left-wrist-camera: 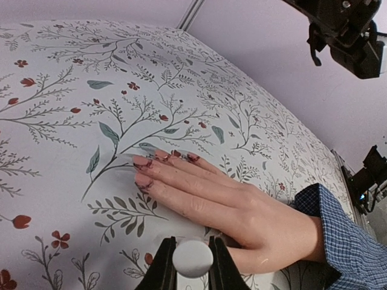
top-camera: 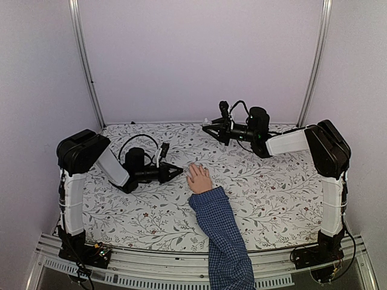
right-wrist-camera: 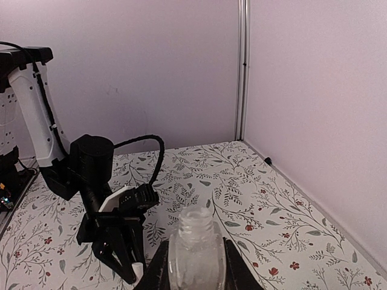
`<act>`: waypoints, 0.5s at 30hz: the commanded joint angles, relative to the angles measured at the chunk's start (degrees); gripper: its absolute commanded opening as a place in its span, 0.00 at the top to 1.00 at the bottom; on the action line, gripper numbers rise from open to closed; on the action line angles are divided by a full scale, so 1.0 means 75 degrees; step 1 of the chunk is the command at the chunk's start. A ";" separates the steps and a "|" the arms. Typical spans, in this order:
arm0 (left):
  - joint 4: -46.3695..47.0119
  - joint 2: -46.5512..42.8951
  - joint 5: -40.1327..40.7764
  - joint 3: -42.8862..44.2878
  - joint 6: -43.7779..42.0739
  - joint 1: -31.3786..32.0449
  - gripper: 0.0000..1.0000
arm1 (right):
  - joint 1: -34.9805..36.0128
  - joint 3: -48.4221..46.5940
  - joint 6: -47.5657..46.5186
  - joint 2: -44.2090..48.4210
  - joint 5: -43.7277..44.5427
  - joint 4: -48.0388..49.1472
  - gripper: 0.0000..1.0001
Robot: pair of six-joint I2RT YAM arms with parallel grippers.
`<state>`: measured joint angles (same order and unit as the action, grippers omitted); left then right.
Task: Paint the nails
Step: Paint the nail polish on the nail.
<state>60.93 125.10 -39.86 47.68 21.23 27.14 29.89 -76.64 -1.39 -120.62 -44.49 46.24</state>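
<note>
Floral-cloth surface (top-camera: 145,211), lilac walls. Left gripper (top-camera: 179,172) is clamped on a white round cap (left-wrist-camera: 192,258), likely the brush, aimed at the hand (top-camera: 198,179) lying flat just right of it. Nails (left-wrist-camera: 143,162) face up, streaked dark red. Farther right, the right gripper (top-camera: 208,128) is clamped on an open clear bottle (right-wrist-camera: 196,244), held upright off the surface, probably for dipping.

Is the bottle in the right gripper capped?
No, the bottle in the right gripper shows a bare open neck, no cap.

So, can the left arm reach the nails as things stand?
Probably yes: its fingers, shut on a white cap, sit right beside the hand, and nothing stands between them and the nails.
</note>
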 commanded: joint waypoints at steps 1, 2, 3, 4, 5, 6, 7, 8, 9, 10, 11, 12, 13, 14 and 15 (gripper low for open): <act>-0.0148 0.0205 0.0005 0.0146 -0.0100 0.0047 1.00 | -0.0001 0.0035 -0.0077 -0.0080 0.0030 -0.0023 1.00; -0.0163 0.0216 0.0006 0.0155 -0.0107 0.0055 1.00 | -0.0001 0.0035 -0.0082 -0.0078 0.0037 -0.0024 1.00; -0.0179 0.0218 0.0006 0.0164 -0.0120 0.0051 1.00 | -0.0001 0.0034 -0.0084 -0.0082 0.0031 -0.0030 1.00; -0.0206 0.0219 0.0014 0.0178 -0.0130 0.0050 1.00 | -0.0001 0.0035 -0.0084 -0.0079 0.0031 -0.0025 1.00; -0.0215 0.0225 0.0027 0.0187 -0.0142 0.0063 1.00 | -0.0001 0.0035 -0.0084 -0.0087 0.0021 -0.0019 1.00; -0.0221 0.0230 0.0019 0.0193 -0.0141 0.0062 1.00 | -0.0001 0.0035 -0.0076 -0.0089 0.0021 -0.0022 1.00; -0.0233 0.0229 0.0017 0.0203 -0.0147 0.0062 1.00 | -0.0001 0.0034 -0.0078 -0.0089 0.0031 -0.0026 1.00; -0.0245 0.0240 0.0017 0.0215 -0.0153 0.0068 1.00 | 0.0005 0.0035 -0.0074 -0.0090 0.0031 -0.0025 1.00; -0.0245 0.0240 0.0017 0.0227 -0.0148 0.0074 1.00 | 0.0000 0.0032 -0.0082 -0.0090 0.0031 -0.0022 1.00; -0.0248 0.0242 0.0017 0.0237 -0.0154 0.0073 1.00 | -0.0001 0.0035 -0.0075 -0.0090 0.0035 -0.0020 1.00; -0.0240 0.0242 0.0033 0.0246 -0.0147 0.0073 1.00 | -0.0001 0.0035 -0.0079 -0.0090 0.0037 -0.0024 1.00; -0.0246 0.0241 0.0030 0.0260 -0.0149 0.0078 1.00 | -0.0001 0.0035 -0.0077 -0.0090 0.0034 -0.0024 1.00; -0.0248 0.0242 0.0029 0.0272 -0.0149 0.0077 1.00 | -0.0001 0.0035 -0.0073 -0.0090 0.0033 -0.0033 1.00; -0.0260 0.0251 0.0029 0.0284 -0.0149 0.0074 1.00 | -0.0001 0.0035 -0.0077 -0.0090 0.0037 -0.0031 1.00; -0.0278 0.0246 0.0035 0.0295 -0.0164 0.0075 1.00 | -0.0001 0.0035 -0.0080 -0.0090 0.0032 -0.0036 1.00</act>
<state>59.11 126.06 -39.79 48.71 21.04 27.27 29.89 -76.64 -1.43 -120.62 -44.49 46.24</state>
